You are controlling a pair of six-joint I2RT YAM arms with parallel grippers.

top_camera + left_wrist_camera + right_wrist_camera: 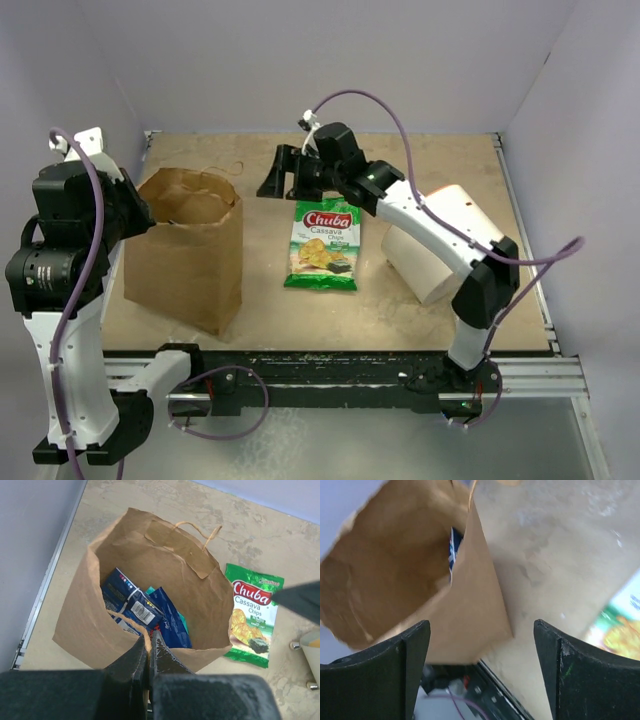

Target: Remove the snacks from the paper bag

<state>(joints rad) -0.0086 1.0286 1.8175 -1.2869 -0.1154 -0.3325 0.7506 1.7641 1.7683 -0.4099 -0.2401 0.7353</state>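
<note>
Status: paper bag [185, 265] upright on surface [450, 160], blue packets [145, 610] inside. My left end effector [149, 652] clamped shut on bag's near handle. My right end effector [283, 180] spread wide, empty, just behind Chuba packet [322, 247], which lies flat right of bag.

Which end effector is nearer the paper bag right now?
Left. The left end effector is shut on the handle of the paper bag; the right end effector hangs open to its right, not touching.

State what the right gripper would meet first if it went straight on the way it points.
Probably the paper bag: its side wall lies between the open jaws of the right gripper, though depth is unclear.
</note>
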